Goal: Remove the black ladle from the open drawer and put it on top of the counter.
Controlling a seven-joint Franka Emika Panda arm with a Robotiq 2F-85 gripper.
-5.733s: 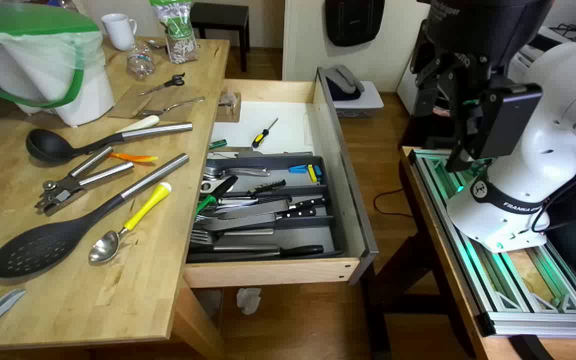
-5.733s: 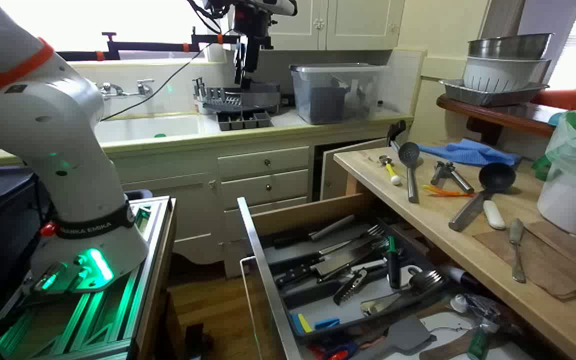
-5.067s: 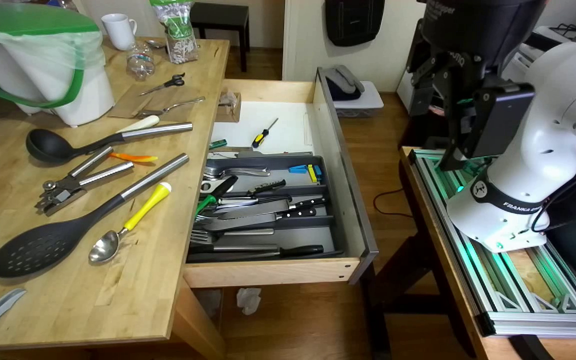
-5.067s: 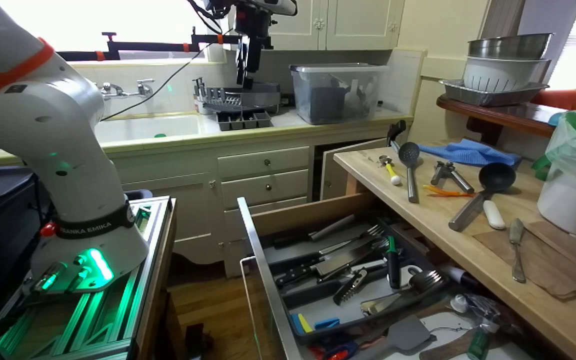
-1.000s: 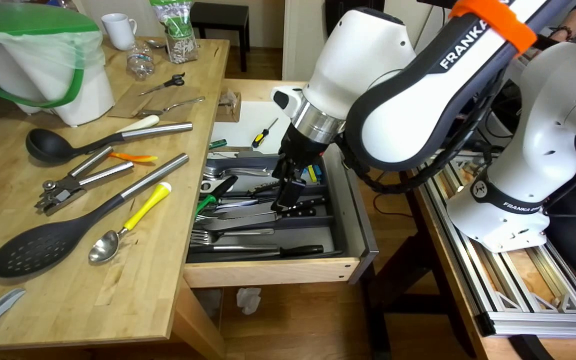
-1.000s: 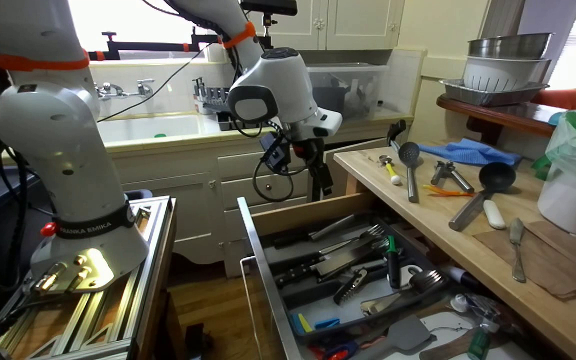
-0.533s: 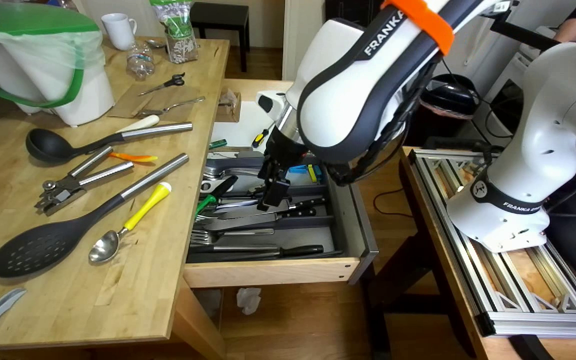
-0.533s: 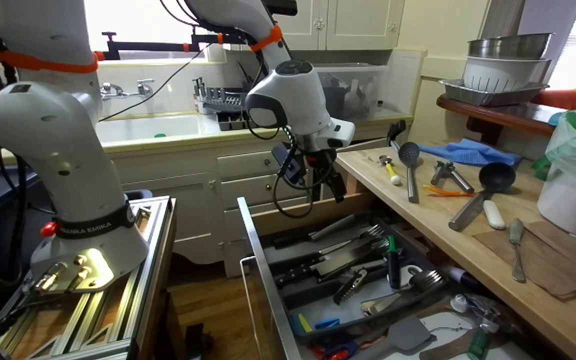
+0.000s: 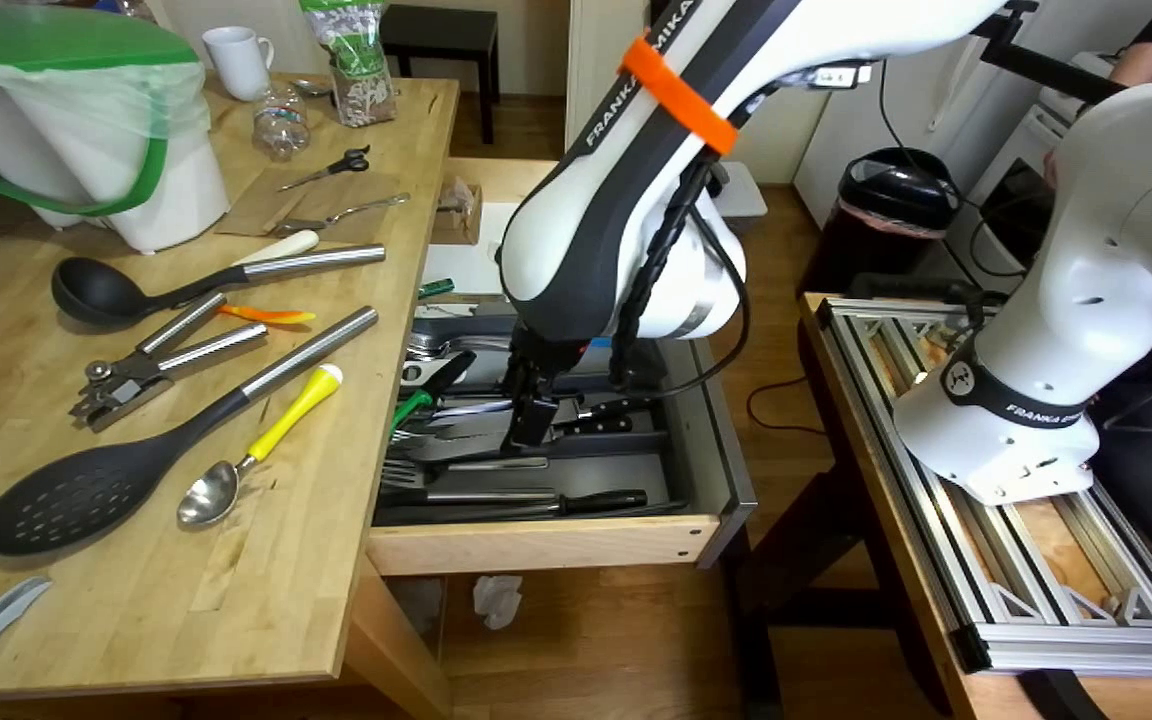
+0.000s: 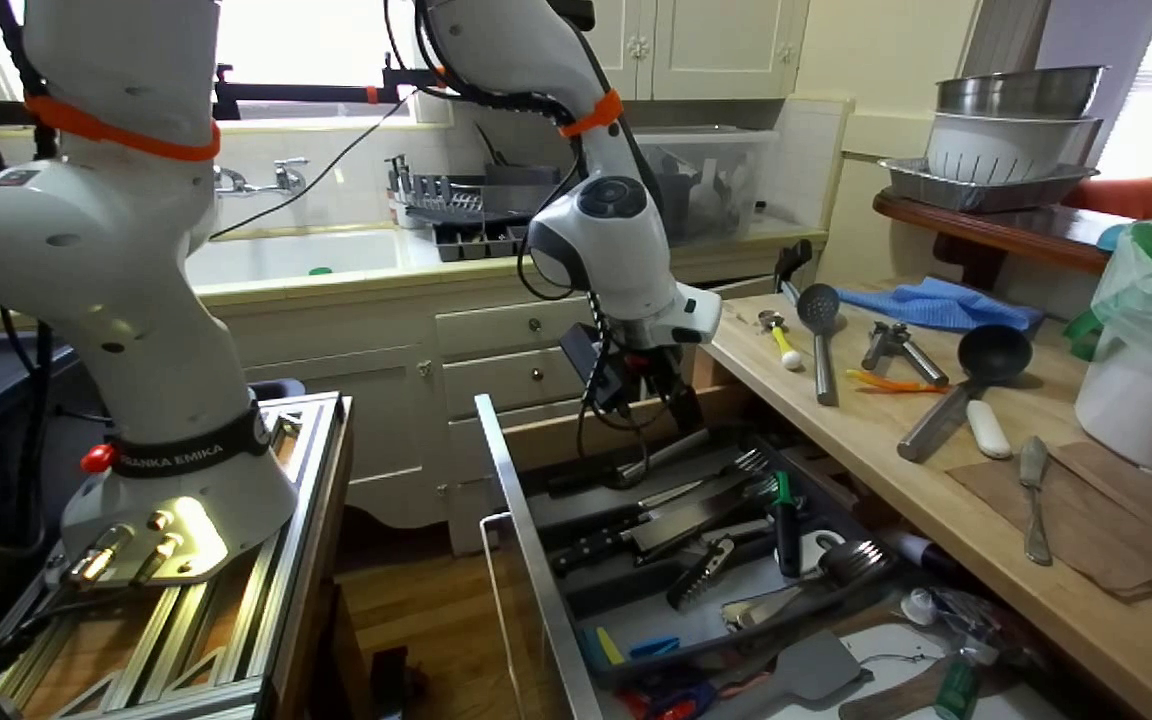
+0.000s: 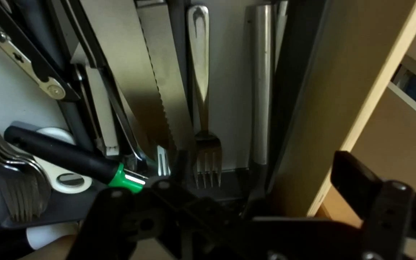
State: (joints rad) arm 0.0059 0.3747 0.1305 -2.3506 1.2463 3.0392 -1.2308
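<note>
The hand [image 11: 260,160] hides part of the drawer [image 11: 341,90] in the wrist view.

The counter [image 9: 236,610] and drawer wall [image 9: 536,548] look like smooth wood, the tray [image 9: 621,472] matt plastic, the fork [image 11: 202,86] glossy metal.

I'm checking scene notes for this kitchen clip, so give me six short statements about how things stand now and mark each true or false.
1. The drawer stands open next to the counter. True.
2. The robot's jaws are clamped shut. False: the gripper stands open and holds nothing.
3. A yellow-handled scoop lies on the counter. True.
4. That scoop is the only utensil there. False: a slotted spoon and a round-bowled ladle lie there too.
5. A fork lies in the grey cutlery tray. True.
6. That tray sits on the counter. False: it is inside the drawer.
</note>
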